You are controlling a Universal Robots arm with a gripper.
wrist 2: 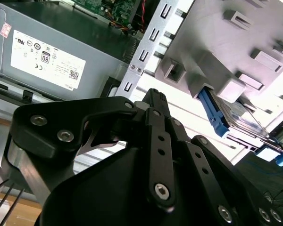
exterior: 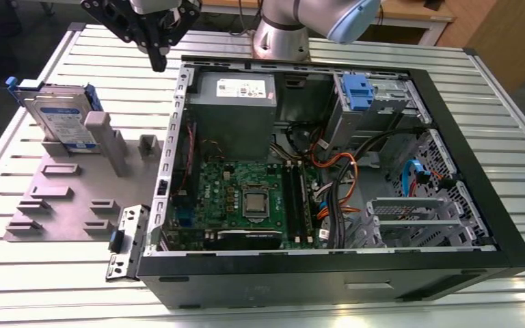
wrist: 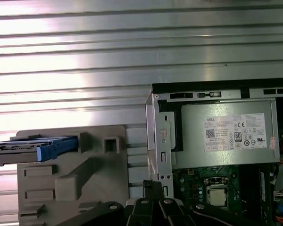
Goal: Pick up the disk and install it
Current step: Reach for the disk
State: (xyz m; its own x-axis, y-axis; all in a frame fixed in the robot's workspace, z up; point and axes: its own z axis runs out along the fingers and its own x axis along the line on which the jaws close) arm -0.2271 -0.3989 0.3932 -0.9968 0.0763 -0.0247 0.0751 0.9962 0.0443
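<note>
Robot arm's pincer [exterior: 158, 63] hangs closed and empty at the exterior view's upper left, its tips just outside the corner of the open computer case [exterior: 177, 137], near the grey power supply [exterior: 235, 113]. The blue-framed disk [exterior: 60, 117] stands on edge in a grey holder block [exterior: 71, 198] on the slatted metal table [exterior: 518, 171], lower in the frame and further toward the exterior view's left than the pincer, well apart from it and untouched.
</note>
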